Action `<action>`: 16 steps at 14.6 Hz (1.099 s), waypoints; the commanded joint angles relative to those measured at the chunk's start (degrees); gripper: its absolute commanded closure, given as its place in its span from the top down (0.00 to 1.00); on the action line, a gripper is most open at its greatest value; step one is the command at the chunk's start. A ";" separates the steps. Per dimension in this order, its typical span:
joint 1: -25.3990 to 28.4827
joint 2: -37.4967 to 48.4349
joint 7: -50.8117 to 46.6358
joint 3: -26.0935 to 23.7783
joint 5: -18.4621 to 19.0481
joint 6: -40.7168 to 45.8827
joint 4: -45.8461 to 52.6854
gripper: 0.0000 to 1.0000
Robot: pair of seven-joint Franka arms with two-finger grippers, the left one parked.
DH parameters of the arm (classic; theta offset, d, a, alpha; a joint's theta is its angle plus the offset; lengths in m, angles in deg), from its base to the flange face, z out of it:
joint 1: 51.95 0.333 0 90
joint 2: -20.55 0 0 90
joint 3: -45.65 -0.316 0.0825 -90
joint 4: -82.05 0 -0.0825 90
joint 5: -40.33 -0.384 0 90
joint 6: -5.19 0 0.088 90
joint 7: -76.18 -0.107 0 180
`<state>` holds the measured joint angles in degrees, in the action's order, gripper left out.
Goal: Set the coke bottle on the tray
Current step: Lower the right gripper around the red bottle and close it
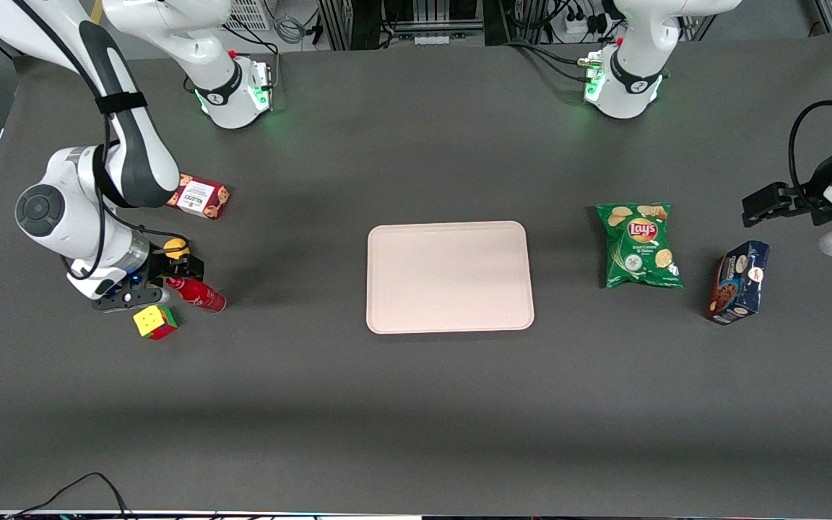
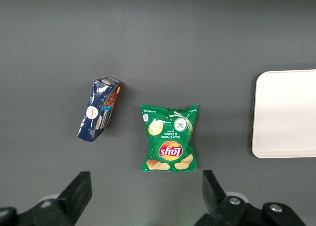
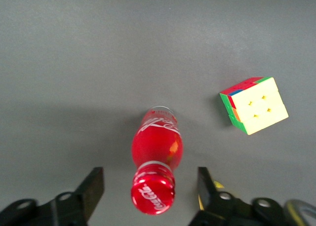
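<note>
The end effector (image 1: 170,283) is held well above the tabletop at the working arm's end of the table (image 1: 416,404), and its two fingers (image 3: 91,189) are spread wide with nothing pinched. The coke bottle (image 3: 155,157) stands upright on the table right in the gap between them, cap facing the wrist camera, but neither finger is touching it, there's clear space on both sides. In the front view the coke bottle pokes out from under the end effector on the side toward the tray.

Just beside the end effector, a bit nearer the front camera, sits a Rubik's cube (image 1: 155,322), yellow face up with red and green sides showing. It's close to the bottle but apart from it. A yellow thing (image 1: 175,248) peeks out right next to the end effector, farther from the front camera, can't tell what it is. Farther still in that direction is a red cookie box (image 1: 199,196), partly under the arm.

The tray (image 1: 449,276) is well apart from the end effector, mid-table, pale pink. Even farther out, toward the parked arm's end, lie a green Lay's chip bag (image 1: 638,245) and a dark blue cookie box (image 1: 738,282).
</note>
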<state>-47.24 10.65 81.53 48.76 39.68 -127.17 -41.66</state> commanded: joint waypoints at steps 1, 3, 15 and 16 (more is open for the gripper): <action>0.13 0.75 -1.22 -0.13 0.91 -1.14 -0.83 0.73; 0.13 0.84 -1.05 -0.13 0.91 -1.14 -0.75 0.67; 0.13 4.88 -1.40 -0.39 0.91 6.90 3.89 0.00; 0.13 5.49 -1.48 -0.48 0.91 11.12 6.70 0.00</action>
<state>-47.25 12.45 81.46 48.66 39.73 -125.38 -40.24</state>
